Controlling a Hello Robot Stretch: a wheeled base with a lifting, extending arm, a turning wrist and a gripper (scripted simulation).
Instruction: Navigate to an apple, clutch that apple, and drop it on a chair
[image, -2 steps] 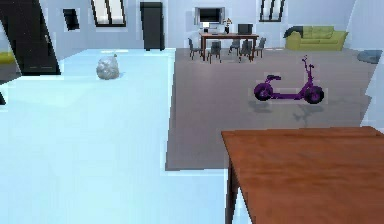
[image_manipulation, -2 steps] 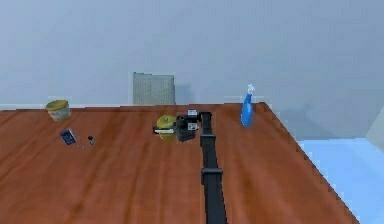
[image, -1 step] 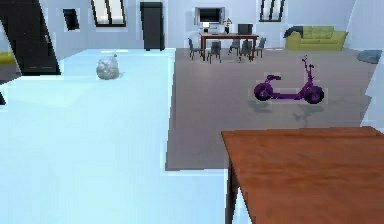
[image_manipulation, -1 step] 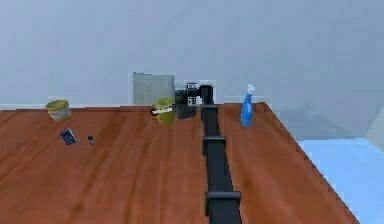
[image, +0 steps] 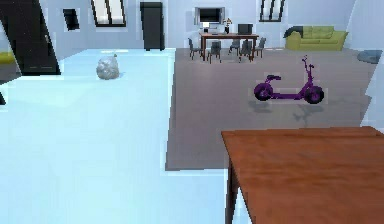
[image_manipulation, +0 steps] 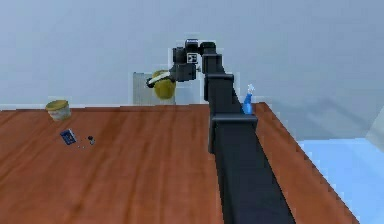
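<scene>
Wood tbl (image: 310, 175), grey rug (image: 215, 100), green sofa (image: 318, 38), windows (image: 107, 10)

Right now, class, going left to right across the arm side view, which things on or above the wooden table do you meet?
Yellowish bowl, small blue thing, tiny dark thing, yellow-green round thing, blue bottle.

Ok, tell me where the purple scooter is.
The purple scooter stands in the forward view's right half on the grey-brown floor, beyond the wooden table at the bottom edge and nearer than the dining table and green sofa.
</scene>
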